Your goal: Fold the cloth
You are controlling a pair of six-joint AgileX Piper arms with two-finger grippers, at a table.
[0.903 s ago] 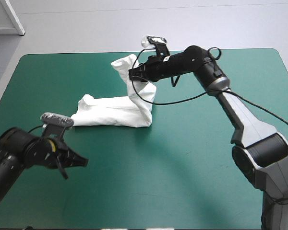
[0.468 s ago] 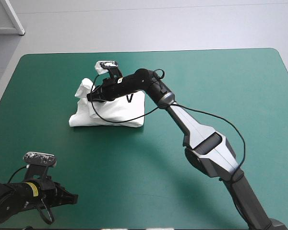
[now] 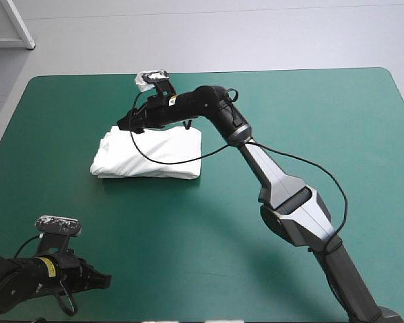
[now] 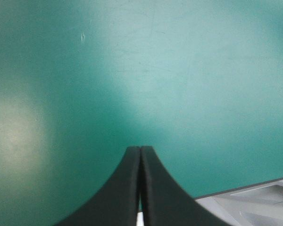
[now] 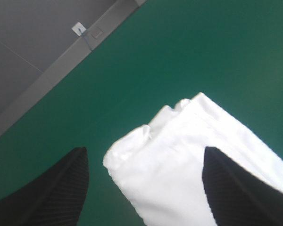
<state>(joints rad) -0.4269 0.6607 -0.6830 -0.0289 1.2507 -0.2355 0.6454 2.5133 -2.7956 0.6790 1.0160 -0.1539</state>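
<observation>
Folded T-shirt [image 3: 148, 156] lies just beneath the released right tool [image 3: 124, 123] — the left tool [image 4: 140, 153], clenched, sits well apart.

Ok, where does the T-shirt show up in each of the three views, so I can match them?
High view: the T-shirt, a folded bundle, lies left of centre toward the table's far edge, under the right pincer.
Left wrist view: not in it; only teal-green cover ahead of the shut left pincer.
Right wrist view: the T-shirt lies under and between the open right pincer's fingers.
Shared landmark: the teal-green cover.
</observation>
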